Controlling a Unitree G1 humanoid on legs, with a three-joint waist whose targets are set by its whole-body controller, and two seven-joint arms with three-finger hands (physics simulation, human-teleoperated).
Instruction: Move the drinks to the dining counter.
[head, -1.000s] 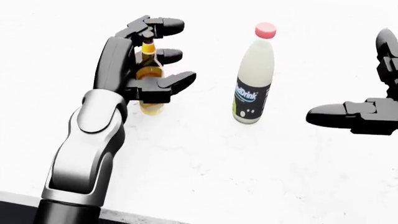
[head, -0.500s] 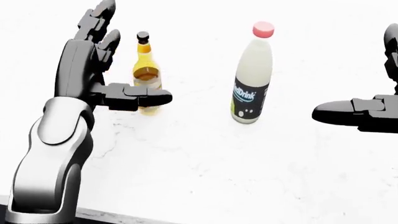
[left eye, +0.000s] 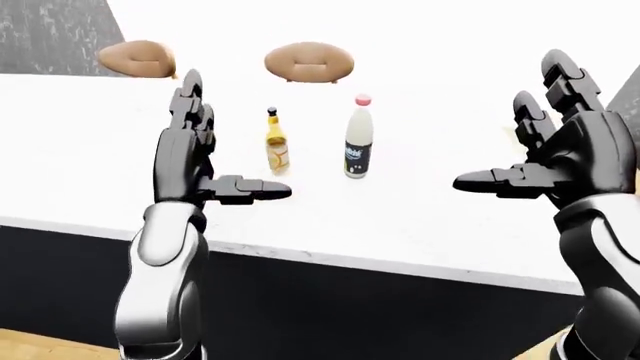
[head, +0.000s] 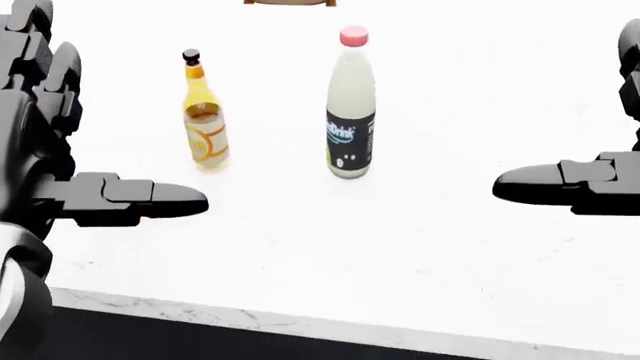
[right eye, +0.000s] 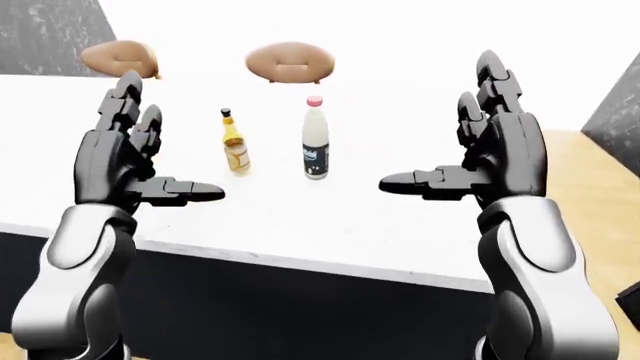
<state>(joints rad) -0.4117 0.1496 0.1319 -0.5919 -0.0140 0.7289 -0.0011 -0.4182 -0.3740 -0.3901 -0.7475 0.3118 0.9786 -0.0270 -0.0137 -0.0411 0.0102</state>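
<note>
Key relation: the amber bottle (head: 204, 112) stands upright at about 1 o'clock from the left hand (right eye: 120, 161) in the head view, near but apart; long axis vertical.
Nearer hand: the left, by my judgement; the right hand (right eye: 495, 154) is well apart from both drinks.
Milk drink bottle (head: 349, 105): upright, pink cap, just beside the amber bottle at its 3 o'clock, not touching.
Left hand state: fingers spread, thumb out sideways, holding nothing.
Right hand state: likewise splayed and empty, at 3 o'clock of the milk drink.
Support: both drinks rest on the white dining counter (left eye: 420, 217).
Surroundings: two tan stools (left eye: 309, 61) at 12 o'clock beyond the counter.
Obstruction: none between hands and bottles.
</note>
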